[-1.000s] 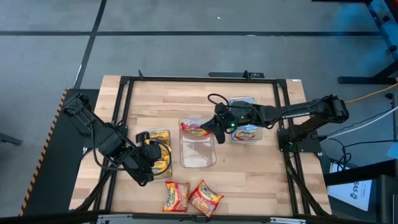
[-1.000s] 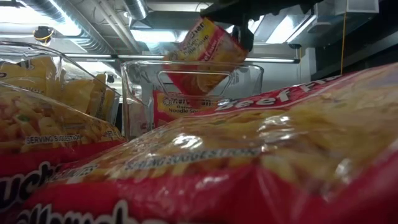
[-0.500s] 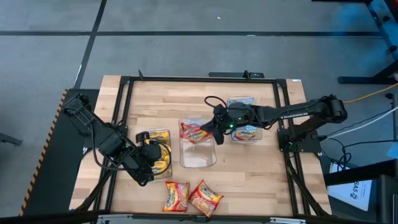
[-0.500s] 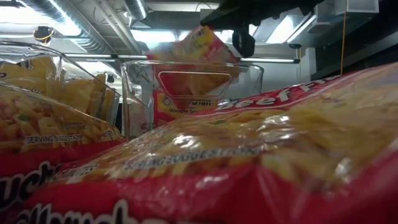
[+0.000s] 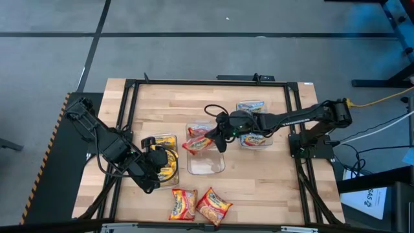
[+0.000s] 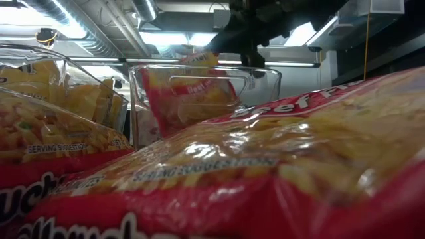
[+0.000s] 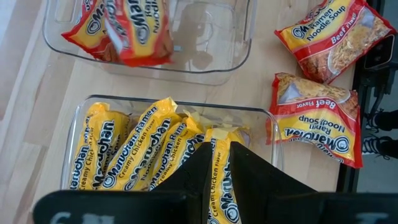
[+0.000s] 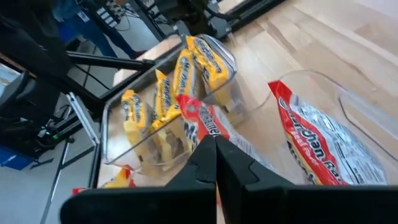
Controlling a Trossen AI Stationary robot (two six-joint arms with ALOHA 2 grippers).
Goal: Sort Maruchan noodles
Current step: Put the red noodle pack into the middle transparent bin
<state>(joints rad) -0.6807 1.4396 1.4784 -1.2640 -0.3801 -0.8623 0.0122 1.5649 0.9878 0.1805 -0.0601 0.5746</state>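
Red packet [image 5: 196, 140], light, crinkly and slippery with brittle contents, hangs over the middle clear tray [image 5: 206, 165], pinched at its edge seam by the right tool [image 5: 218, 134]; left tool [image 7: 217, 163] hovers over the yellow packets [image 7: 218, 186].

Clear trays [image 5: 206, 169] on wooden table [image 5: 259, 175]

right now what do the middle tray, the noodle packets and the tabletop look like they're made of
Middle tray: clear hard plastic, apparently; the wood shows through it. Loose red packets: thin glossy plastic film with crinkles and glare. Tabletop: pale wood in glued strips, matte, with visible grain.
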